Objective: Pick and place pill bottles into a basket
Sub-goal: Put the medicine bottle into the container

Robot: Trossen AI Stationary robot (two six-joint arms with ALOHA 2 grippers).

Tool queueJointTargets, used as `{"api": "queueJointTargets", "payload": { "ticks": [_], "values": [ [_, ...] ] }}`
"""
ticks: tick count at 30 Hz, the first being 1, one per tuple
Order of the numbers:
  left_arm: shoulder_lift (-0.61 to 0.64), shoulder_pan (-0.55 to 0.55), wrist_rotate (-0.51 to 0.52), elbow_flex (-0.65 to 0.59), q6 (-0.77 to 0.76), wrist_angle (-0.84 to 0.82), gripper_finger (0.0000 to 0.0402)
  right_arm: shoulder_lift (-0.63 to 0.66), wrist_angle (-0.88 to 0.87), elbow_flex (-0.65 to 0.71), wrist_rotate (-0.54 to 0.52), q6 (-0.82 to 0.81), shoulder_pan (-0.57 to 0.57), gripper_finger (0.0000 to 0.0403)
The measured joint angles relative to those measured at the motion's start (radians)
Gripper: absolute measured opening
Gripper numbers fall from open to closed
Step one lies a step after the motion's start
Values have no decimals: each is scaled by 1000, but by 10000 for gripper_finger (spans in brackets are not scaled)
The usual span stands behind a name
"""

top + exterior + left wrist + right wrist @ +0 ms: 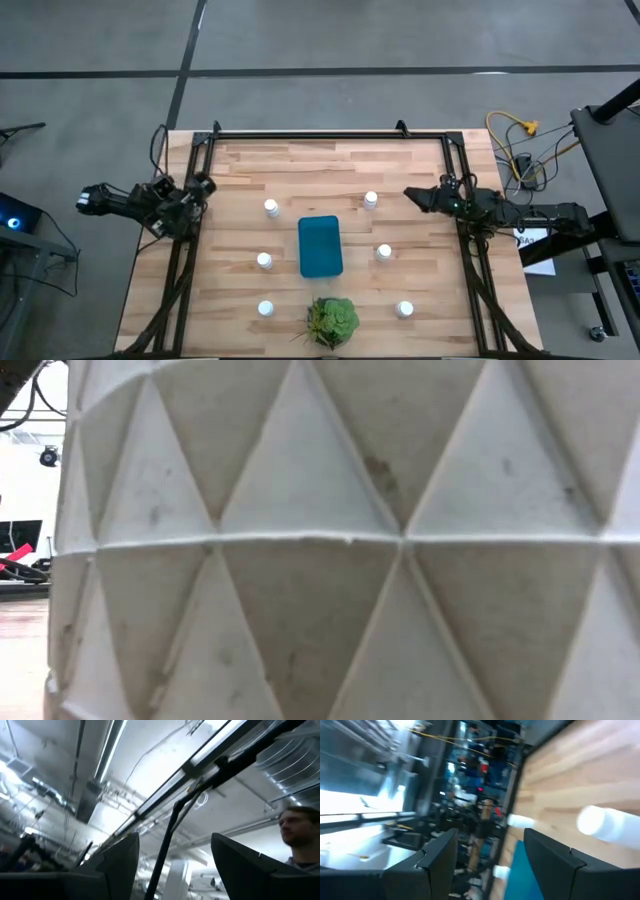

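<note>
While both arms move at the sides of the table, the six pill bottles stand untouched on the pale wooden table [300,165], whose top is made of long butcher-block strips with a black metal frame around it. The basket [320,246], a smooth teal-blue rectangular container with rounded corners, lies in the middle of the table, and the bottles stand around it, three on each side, all apart from it. On the left side I see one pill bottle [271,208] near the far corner of the basket, a second bottle [264,261] beside its near part, and a third bottle [266,309] closer to the front edge. On the right side there is a fourth bottle [371,200], a fifth bottle [384,253] and a sixth bottle [404,310]. Each one is a small white cylinder with a round white cap. A leafy green plant [332,320] stands just in front of the basket; its white pot [340,560], with a relief of triangles and some grey marks, fills the low view. The left gripper [203,185] hangs at the left edge of the table, its two dark fingers [120,865] apart and holding nothing, pointing up to the ceiling. The right gripper [412,194] is over the right part of the table, near the fourth bottle, also with fingers [437,862] apart and empty.
</note>
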State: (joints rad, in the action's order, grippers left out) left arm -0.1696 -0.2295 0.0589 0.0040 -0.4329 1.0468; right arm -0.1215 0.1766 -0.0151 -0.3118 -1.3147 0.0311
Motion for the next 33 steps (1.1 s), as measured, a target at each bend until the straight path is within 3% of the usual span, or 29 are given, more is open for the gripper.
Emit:
{"api": "queueJointTargets", "payload": {
  "ticks": [9, 18, 26, 33],
  "values": [
    [-36, 0, 30, 47, 0, 124, 231, 0, 459, 0, -60, 284, 0, 219],
    [-189, 0, 74, 177, -7, 129, 231, -3, 785, -1, -58, 495, 0, 219],
    [-338, 0, 74, 347, 0, 128, 231, -37, 797, -147, -45, 654, 0, 219],
    [-425, 0, 81, 458, 2, 125, 231, -142, 750, -371, 51, 865, 0, 219]
  ]
}}
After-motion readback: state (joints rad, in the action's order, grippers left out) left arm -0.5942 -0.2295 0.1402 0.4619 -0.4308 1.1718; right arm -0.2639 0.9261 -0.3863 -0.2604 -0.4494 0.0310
